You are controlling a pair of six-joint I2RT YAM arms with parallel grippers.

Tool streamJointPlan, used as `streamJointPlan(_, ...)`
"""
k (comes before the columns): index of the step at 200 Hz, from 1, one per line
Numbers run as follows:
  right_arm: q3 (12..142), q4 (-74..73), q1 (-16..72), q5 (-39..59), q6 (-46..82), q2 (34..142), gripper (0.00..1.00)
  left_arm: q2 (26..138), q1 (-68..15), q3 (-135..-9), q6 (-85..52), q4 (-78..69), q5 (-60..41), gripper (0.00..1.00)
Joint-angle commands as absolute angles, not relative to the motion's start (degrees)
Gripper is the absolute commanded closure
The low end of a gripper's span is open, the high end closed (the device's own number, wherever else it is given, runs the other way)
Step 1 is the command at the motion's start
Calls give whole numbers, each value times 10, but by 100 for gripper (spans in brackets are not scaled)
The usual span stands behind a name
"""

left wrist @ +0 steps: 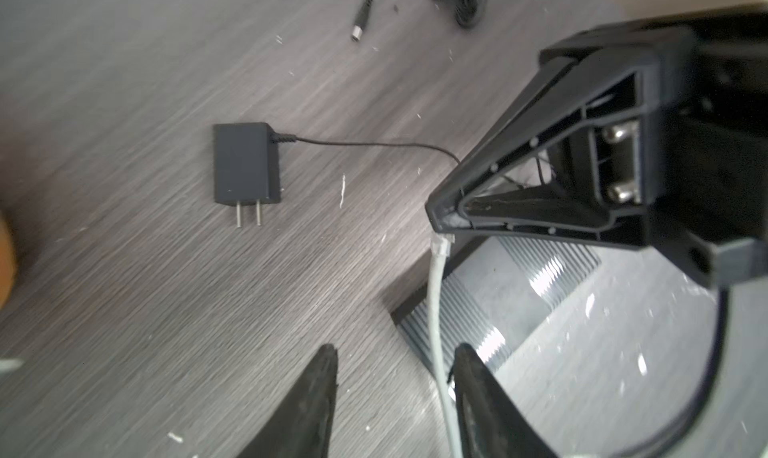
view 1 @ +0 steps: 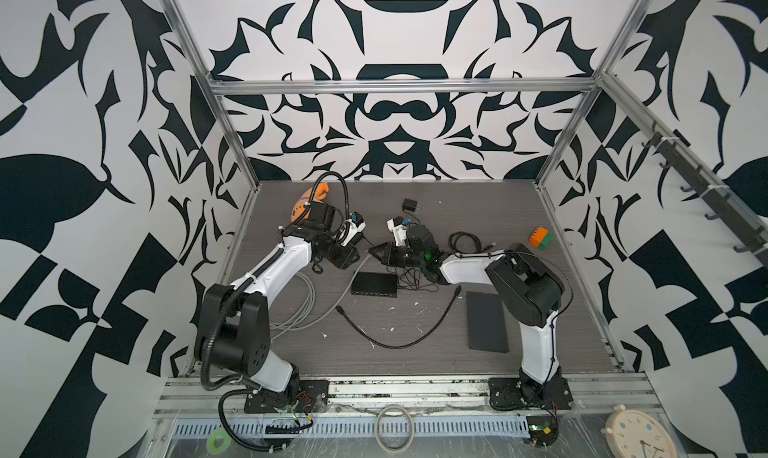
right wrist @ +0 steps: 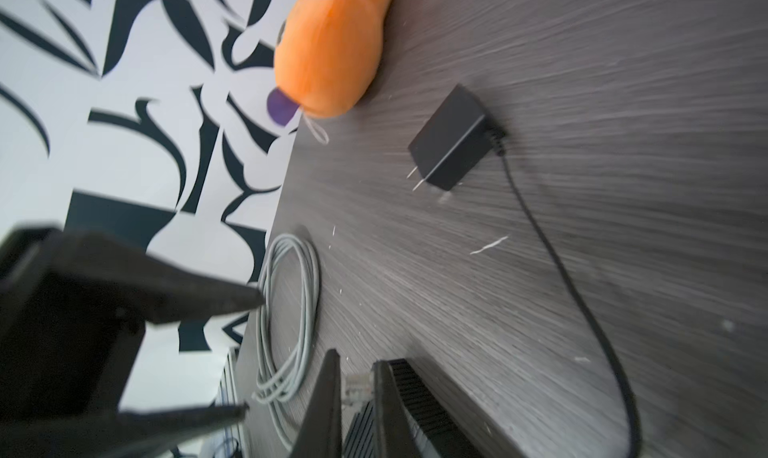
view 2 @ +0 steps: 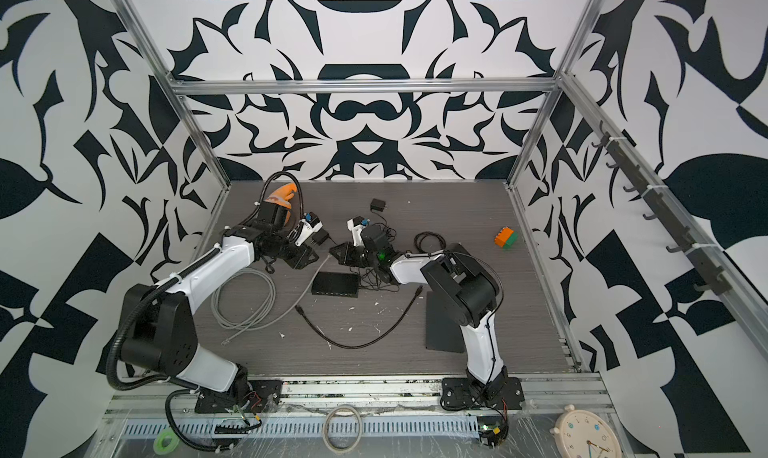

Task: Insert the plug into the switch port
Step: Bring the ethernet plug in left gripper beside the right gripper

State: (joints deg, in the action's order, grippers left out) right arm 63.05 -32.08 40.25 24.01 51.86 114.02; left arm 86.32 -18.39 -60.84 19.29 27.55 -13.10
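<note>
Right gripper (right wrist: 356,358) is clamped narrow on the clear plug (right wrist: 357,387). In a top view it hangs just over the far-left edge of the switch (view 1: 374,284). Left gripper (left wrist: 395,348) has its jaws apart and holds nothing: the grey cable (left wrist: 434,310) runs through the gap, close against one finger (left wrist: 478,393), not pinched. The grippers are nearly tip to tip, the left one just left of the right. Key relation: the cable trails from the plug toward near-left, down to the coil (view 1: 297,306) at the left. So the plug's long axis runs roughly near-left to far-right, nose end inside the right jaws. The switch's long axis runs left-right. The port row looks to be on its near face, but it's too small to be sure. If so, the plug sits on the wrong side of the box. My read: the right arm hands it over to the left gripper, which closes before the right opens. Left arm owns the next move; right holds the plug until then. Risk: cable stiffness twisting the plug in the grip.
</note>
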Motion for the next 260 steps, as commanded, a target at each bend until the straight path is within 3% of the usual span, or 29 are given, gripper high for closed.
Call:
streamJointPlan(1,646,-262,416,161,589,1101,98,828,-201,-545,74,173,-69,51)
streamJointPlan(35,665,-218,428,148,633,1096,97,795,-217,-476,100,105,-85,49)
streamJointPlan(73,670,-197,439,123,638,1090,98,843,-216,-539,169,198,-188,50)
streamJointPlan(125,670,-188,440,115,632,1080,99,915,-209,-574,192,234,-212,54)
streamJointPlan(173,670,-193,439,117,631,1088,100,906,-190,-584,211,266,-263,53)
streamJointPlan(260,673,-213,439,131,637,1098,100,961,-189,-588,209,241,-228,61)
